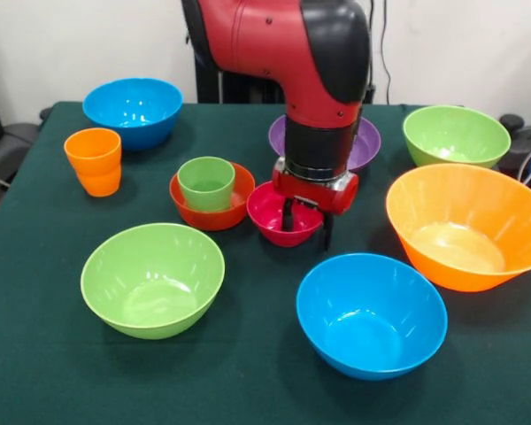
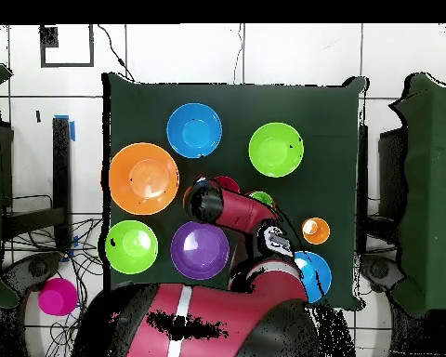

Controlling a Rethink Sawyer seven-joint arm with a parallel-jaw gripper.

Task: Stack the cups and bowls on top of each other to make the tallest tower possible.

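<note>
The gripper (image 1: pixel 304 219) straddles the near rim of the small pink bowl (image 1: pixel 273 205), fingers spread and not clenched. The light green cup (image 1: pixel 207 182) in the red-orange bowl (image 1: pixel 240 190) sits just beside.

— What sort of place? 
— Looks like a robotics lab: red arm (image 1: pixel 283 53) on a pedestal at a green-clothed table (image 1: pixel 35 354), plain white wall (image 1: pixel 478 44), tiled floor (image 2: pixel 292 56) marked with tape (image 2: pixel 67 46), loose cables (image 2: pixel 41 251). 
— Anything homely? 
— Only plastic bowls (image 1: pixel 152 278) and cups.
</note>
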